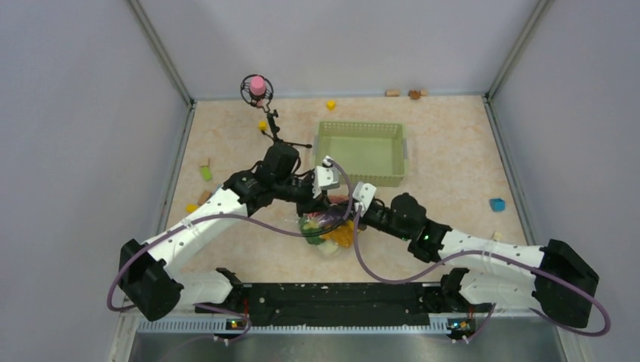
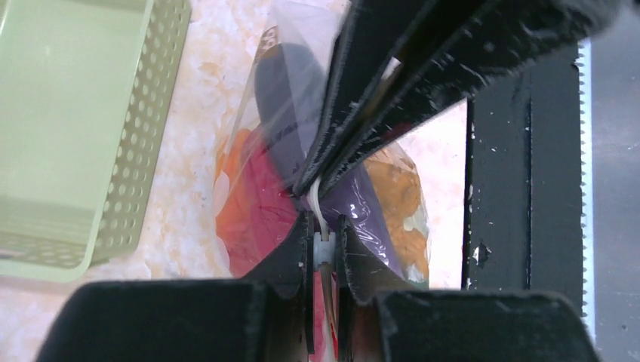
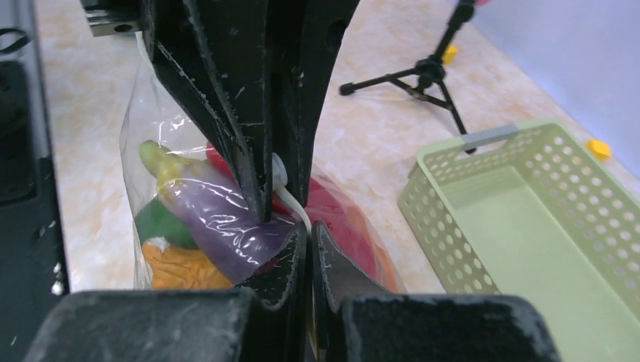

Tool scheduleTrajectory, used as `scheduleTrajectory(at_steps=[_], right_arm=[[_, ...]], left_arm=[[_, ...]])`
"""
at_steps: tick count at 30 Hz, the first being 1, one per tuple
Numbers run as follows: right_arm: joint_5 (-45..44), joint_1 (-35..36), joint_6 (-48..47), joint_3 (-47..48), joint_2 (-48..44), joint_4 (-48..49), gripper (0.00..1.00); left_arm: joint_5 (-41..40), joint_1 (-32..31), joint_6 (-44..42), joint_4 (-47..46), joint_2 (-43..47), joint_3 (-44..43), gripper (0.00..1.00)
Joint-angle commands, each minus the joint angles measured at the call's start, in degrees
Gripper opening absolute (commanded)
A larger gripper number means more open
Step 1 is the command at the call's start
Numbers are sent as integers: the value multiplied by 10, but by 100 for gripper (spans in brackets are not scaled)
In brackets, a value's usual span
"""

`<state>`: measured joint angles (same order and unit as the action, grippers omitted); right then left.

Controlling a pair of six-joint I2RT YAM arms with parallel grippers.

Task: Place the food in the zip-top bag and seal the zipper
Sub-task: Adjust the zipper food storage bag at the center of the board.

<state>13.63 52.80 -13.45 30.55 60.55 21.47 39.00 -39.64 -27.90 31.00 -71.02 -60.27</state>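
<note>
- Bag sits just on the near side of the basket, with the food already inside.
- Left gripper and right gripper are both clamped on the zipper, tip to tip.
- Judgement: each should pinch firmly and slide outward along the strip, not lift. A slack pinch could leave gaps.

No readable text, label or number shows anywhere.

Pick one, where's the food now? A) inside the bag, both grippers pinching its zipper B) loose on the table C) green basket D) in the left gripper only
A: the food shows through the zip-top bag, with the left gripper and right gripper both shut on the zipper.
</note>
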Motion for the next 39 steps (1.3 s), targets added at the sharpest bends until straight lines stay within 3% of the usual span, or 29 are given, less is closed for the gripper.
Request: scheduleTrajectory(at_steps=[1,3,5,8,13,15,20,28,33,36,39], right_arm=[[-358,69,79,-68,33,300,0],[-503,78,141,-65,65,318,0],[-585,78,190,-47,101,281,0],[-653,79,227,-41,117,264,0],[-745,78,311,4,98,126,0],[-774,73,295,0,89,140,0],[-786,62,322,11,63,80,0],[-767,60,323,15,54,59,0],[-672,59,280,-8,25,100,0],[-646,58,266,-8,14,105,0],[-577,58,251,14,6,61,0]], left_arm=[[18,-6,41,-24,-16,-8,0],[13,-6,53,-20,-27,-2,0],[1,-6,53,-11,-26,8,0],[-51,-6,49,-9,-4,33,0],[-122,-6,32,3,51,69,0],[-154,-6,29,8,69,79,0],[-195,-5,13,29,96,88,0],[-186,-5,21,43,95,70,0],[-170,-5,44,34,85,49,4],[-146,-5,64,14,80,37,0],[-154,-5,103,-26,70,24,0]])
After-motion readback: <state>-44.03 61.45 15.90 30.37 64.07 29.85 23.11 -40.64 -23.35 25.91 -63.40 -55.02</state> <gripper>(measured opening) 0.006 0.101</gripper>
